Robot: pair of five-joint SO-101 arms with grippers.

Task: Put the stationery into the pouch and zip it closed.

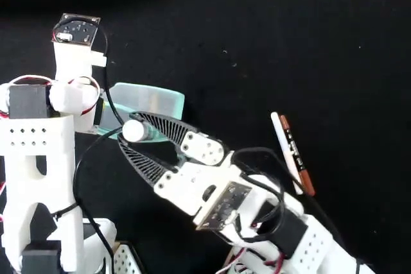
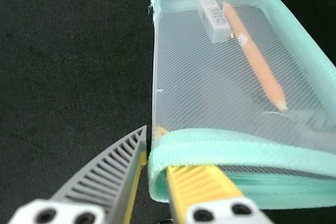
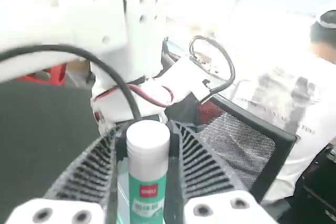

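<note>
Currently pinching the rim of the mint mesh pouch (image 2: 210,93) with the left end effector (image 2: 152,140), an orange pencil (image 2: 254,59) and an eraser (image 2: 215,17) inside. Clamping a white-capped glue stick (image 3: 148,182) in the right end effector (image 3: 146,129), over the pouch's edge. Close together, with two pens (image 1: 292,152) on the black tabletop (image 1: 289,49).

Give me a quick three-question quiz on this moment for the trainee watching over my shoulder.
1. True or false: the right gripper is shut on the glue stick.
2. What lies inside the pouch? A) scissors and a ruler; B) an orange pen and an eraser; C) nothing.
3. How many pens lie on the table outside the pouch?
Key: 1 true; 2 B; 3 two.
</note>
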